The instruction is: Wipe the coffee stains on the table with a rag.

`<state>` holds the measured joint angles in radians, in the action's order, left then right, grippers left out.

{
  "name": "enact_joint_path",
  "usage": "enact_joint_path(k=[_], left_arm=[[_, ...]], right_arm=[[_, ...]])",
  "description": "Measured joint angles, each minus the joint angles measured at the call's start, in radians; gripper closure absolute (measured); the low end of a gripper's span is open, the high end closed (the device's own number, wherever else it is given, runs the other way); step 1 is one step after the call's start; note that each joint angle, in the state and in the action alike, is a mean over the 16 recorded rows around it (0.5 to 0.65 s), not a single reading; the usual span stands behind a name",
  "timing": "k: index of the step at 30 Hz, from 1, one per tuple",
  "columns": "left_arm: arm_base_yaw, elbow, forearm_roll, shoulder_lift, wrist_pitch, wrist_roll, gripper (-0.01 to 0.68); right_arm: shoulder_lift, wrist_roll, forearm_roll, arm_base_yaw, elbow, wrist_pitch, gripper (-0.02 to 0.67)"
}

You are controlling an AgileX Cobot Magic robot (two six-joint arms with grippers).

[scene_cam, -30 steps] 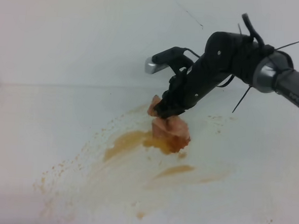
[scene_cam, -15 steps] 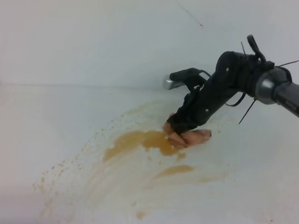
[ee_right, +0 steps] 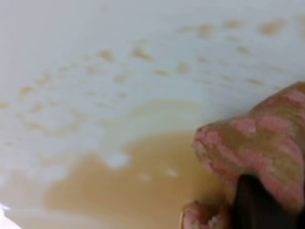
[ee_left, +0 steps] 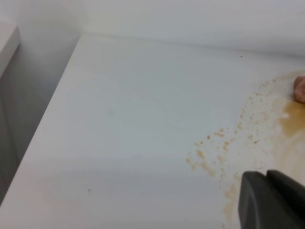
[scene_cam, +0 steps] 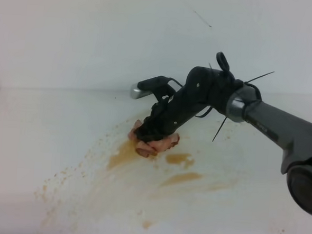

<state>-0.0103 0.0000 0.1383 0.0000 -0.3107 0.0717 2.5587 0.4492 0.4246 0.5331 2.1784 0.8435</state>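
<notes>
The pinkish-orange rag (scene_cam: 154, 142) is bunched and wet, pressed onto the white table (scene_cam: 34, 120) at the upper right end of the coffee stains (scene_cam: 123, 155). My right gripper (scene_cam: 154, 134) is shut on the rag from above. The stains spread as a tan blotch, smears (scene_cam: 181, 178) and speckles (scene_cam: 51, 187) down to the lower left. In the right wrist view the soaked rag (ee_right: 267, 143) fills the right side over a brown puddle (ee_right: 138, 186). In the left wrist view a dark part of my left gripper (ee_left: 271, 200) shows at the bottom right, with speckles (ee_left: 209, 152) and the rag's edge (ee_left: 300, 88) beyond.
A white wall (scene_cam: 97, 34) rises behind the table. In the left wrist view the table's left edge (ee_left: 43, 124) drops to a grey gap beside a white ledge (ee_left: 7, 40).
My right gripper dragged the rag first to the right, then back left across the blotch. The puddle's right part is now thinner, with a separate patch left behind.
</notes>
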Motion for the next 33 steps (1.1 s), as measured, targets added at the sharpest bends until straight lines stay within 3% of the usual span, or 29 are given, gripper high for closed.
enact_joint_path(k=[20, 33], left_arm=[[0.0, 0.0, 0.0, 0.0, 0.0, 0.0, 0.675], [0.0, 0.0, 0.0, 0.0, 0.0, 0.0, 0.675]], right_arm=[[0.022, -0.01, -0.066, 0.166, 0.067, 0.153, 0.595], [0.01, -0.141, -0.225, 0.085, 0.071, 0.285, 0.595]])
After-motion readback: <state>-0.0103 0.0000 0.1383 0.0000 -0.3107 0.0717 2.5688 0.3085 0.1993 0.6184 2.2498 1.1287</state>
